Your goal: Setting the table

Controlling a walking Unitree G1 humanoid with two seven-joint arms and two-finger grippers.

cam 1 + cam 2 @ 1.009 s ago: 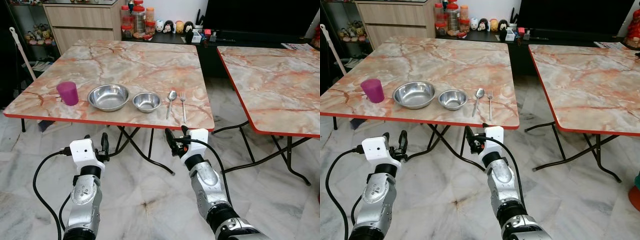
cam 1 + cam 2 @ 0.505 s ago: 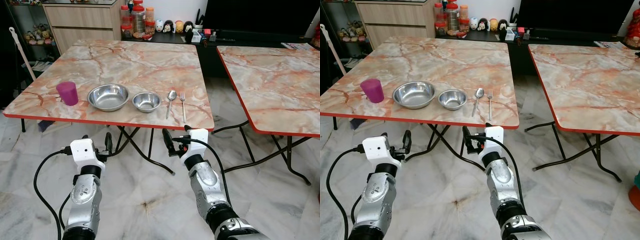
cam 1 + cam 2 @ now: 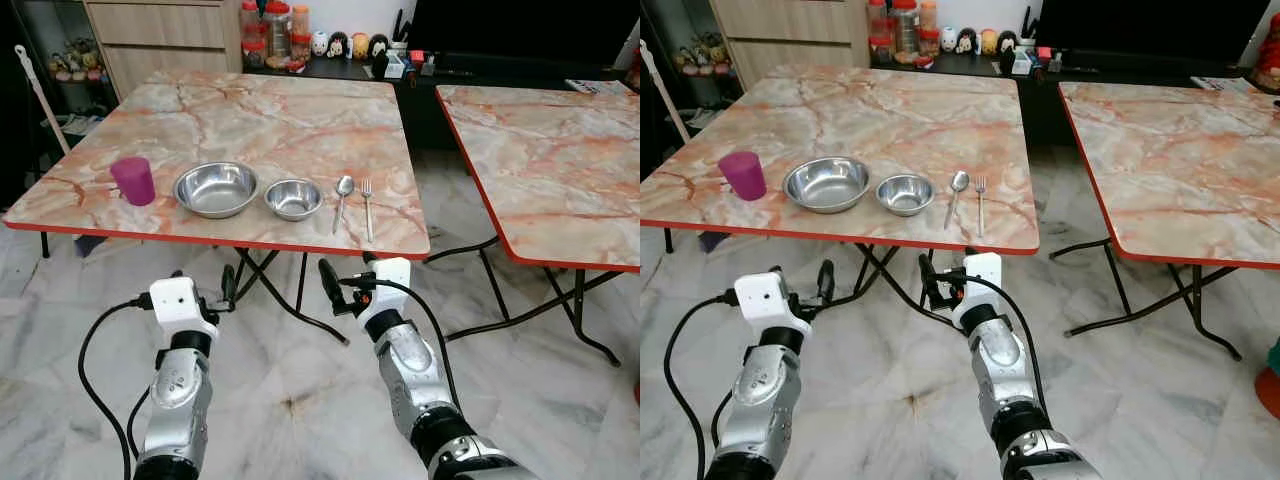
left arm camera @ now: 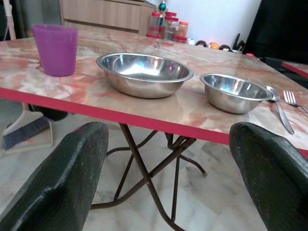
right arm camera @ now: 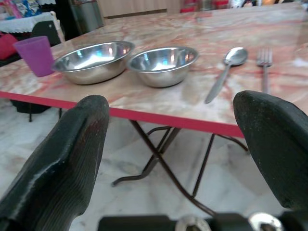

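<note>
A marble table (image 3: 270,110) with a red edge stands in front of me. Along its near side, from left to right, sit a purple cup (image 3: 133,180), a large steel bowl (image 3: 216,189), a small steel bowl (image 3: 294,198), a spoon (image 3: 341,200) and a fork (image 3: 367,208). My left gripper (image 3: 205,285) hangs open in front of the table edge, a little above the table top's height, short of the large bowl. My right gripper (image 3: 347,275) is open too, in front of the edge, just as slightly above the top, short of the spoon. In the wrist views nothing lies between the fingers (image 4: 62,183) (image 5: 57,159).
A second marble table (image 3: 560,150) stands to the right, with a floor gap between the two. Black folding legs (image 3: 270,290) cross under the near table. A cabinet with jars (image 3: 270,25) is at the back, a broom (image 3: 40,90) at the far left.
Both grippers have opened wider. The camera has shifted a little, so the table sits slightly higher in view. The tableware has not moved.
</note>
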